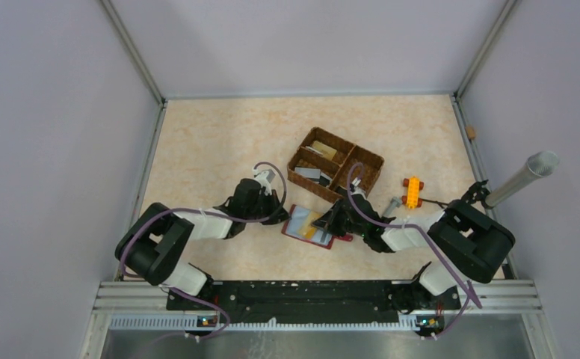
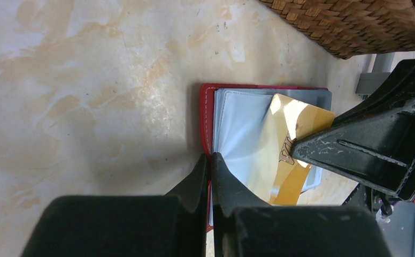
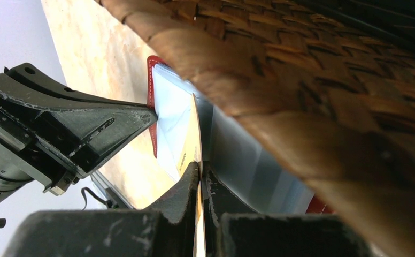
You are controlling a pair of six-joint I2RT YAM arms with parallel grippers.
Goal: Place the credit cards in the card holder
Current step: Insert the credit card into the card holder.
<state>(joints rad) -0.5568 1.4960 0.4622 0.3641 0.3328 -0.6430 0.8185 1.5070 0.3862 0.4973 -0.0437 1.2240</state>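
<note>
Right gripper (image 3: 200,170) clenched on gold credit card (image 2: 293,134), angled over clear pockets of open red card holder (image 2: 207,107) beside wicker basket (image 2: 350,27). Left gripper (image 2: 210,160) closed tight, tips at holder's red edge. Risk: card skating over pocket film, or holder sliding under the push.

A brown wicker basket (image 1: 350,144), divided into compartments, is seen on a beige marbled table (image 1: 212,149) past its middle. An orange toy brick (image 1: 412,191) is laid just to the right of the basket, with small dark red pieces at its side. A grey bolt (image 1: 392,203) is found near the basket's near-right corner, just beside the brick. A perforated metal tube (image 1: 525,176) is set tilted well to the right of the basket. A small tan piece (image 1: 470,133) is seen far right of the basket, at the table's edge.
</note>
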